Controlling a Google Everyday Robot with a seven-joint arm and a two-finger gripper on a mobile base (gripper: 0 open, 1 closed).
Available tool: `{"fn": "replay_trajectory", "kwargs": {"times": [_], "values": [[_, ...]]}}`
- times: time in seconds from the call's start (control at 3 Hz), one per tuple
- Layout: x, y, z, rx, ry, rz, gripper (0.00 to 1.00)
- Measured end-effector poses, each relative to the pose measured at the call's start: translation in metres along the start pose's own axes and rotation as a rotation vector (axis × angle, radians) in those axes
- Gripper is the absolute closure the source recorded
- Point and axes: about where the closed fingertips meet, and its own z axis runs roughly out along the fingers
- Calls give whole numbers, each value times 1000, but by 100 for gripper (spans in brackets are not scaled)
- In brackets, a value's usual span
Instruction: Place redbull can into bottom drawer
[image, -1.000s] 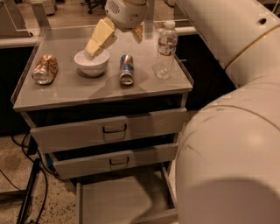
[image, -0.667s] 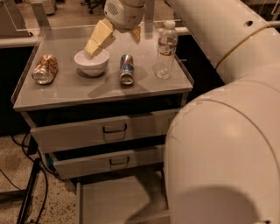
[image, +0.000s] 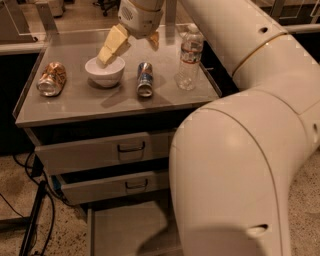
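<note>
Spread wide and holding nothing, my tool (image: 129, 51) hangs above the back of the grey tabletop (image: 85, 102). One pale yellow finger sits over the rim of the round white bowl (image: 105, 72); the other is up behind the slim blue-and-silver redbull can (image: 145, 79). I cannot tell whether that finger touches the bowl. The can lies on its side between the bowl and the upright clear plastic water bottle (image: 189, 57), so I judge the fingers are parted to come down across its body. A dented orange-copper can (image: 51, 79) lies left of the bowl, well apart. Below, the wide grey steel bottom drawer (image: 125, 232) stands pulled out to receive it, while the two handled drawers (image: 131, 148) above sit further in.
</note>
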Motion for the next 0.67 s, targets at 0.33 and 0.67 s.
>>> {"fn": "replay_trajectory", "kwargs": {"times": [0.33,0.67], "values": [[-3,-9,8,-3,10,12,0],[-4,-18,18,-5,24,25,0]]}}
